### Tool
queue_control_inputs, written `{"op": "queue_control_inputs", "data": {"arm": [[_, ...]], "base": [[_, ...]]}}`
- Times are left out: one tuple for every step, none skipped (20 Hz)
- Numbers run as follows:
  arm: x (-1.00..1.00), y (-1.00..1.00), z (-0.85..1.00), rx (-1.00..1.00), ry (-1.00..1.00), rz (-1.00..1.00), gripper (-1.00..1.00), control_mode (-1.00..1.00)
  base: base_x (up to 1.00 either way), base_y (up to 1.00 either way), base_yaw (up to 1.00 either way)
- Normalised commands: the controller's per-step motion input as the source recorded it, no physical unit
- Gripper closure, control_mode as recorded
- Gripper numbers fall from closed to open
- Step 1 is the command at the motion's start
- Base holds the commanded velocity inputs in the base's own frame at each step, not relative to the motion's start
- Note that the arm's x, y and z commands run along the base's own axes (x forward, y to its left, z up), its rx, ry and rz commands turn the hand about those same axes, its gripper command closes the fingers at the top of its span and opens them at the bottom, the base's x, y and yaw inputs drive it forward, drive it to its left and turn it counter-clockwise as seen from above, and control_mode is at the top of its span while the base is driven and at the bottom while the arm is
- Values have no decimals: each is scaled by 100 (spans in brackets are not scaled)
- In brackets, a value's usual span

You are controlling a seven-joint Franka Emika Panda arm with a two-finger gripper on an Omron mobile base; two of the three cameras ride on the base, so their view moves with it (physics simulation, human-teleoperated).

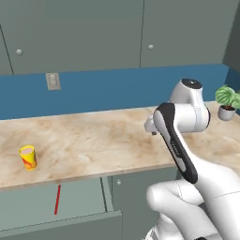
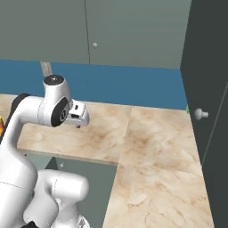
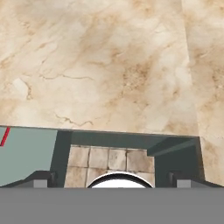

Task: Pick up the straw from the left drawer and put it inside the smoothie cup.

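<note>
The smoothie cup (image 1: 28, 157), yellow with red-orange markings, stands upright on the marble counter near its front left. Below it the left drawer (image 1: 28, 206) is pulled out, and the thin red straw (image 1: 57, 199) lies on its floor, pointing front to back. My gripper (image 1: 150, 126) hangs over the counter's front edge, well to the right of cup and drawer, and holds nothing. In the hand view the fingertips (image 3: 41, 179) stand wide apart, so my gripper (image 3: 113, 180) is open. One end of the straw (image 3: 4, 136) peeks in at that view's left edge, inside the drawer (image 3: 26, 157).
A potted plant (image 1: 227, 101) sits at the counter's far right. A wall outlet (image 1: 53, 81) is on the blue backsplash. Upper cabinets hang above. A tall dark cabinet with a round knob (image 2: 200, 114) bounds the right side. Tiled floor (image 3: 109, 159) shows below the counter edge.
</note>
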Motion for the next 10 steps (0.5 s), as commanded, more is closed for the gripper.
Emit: {"op": "queue_control_inputs", "data": {"arm": [[0, 0, 0, 0, 0, 0, -100, 100], [0, 0, 0, 0, 0, 0, -100, 100], [0, 0, 0, 0, 0, 0, -100, 100], [0, 0, 0, 0, 0, 0, -100, 100], [0, 0, 0, 0, 0, 0, -100, 100], [0, 0, 0, 0, 0, 0, -100, 100], [0, 0, 0, 0, 0, 0, -100, 100], [0, 0, 0, 0, 0, 0, -100, 100], [0, 0, 0, 0, 0, 0, -100, 100], [0, 0, 0, 0, 0, 0, -100, 100]], "base": [[-44, 0, 0], [-52, 0, 0], [-57, 0, 0], [-65, 0, 0], [-65, 0, 1], [-69, 0, 1], [-70, 2, 1], [-68, 9, 1], [-67, 14, 0], [-66, 21, 0]]}}
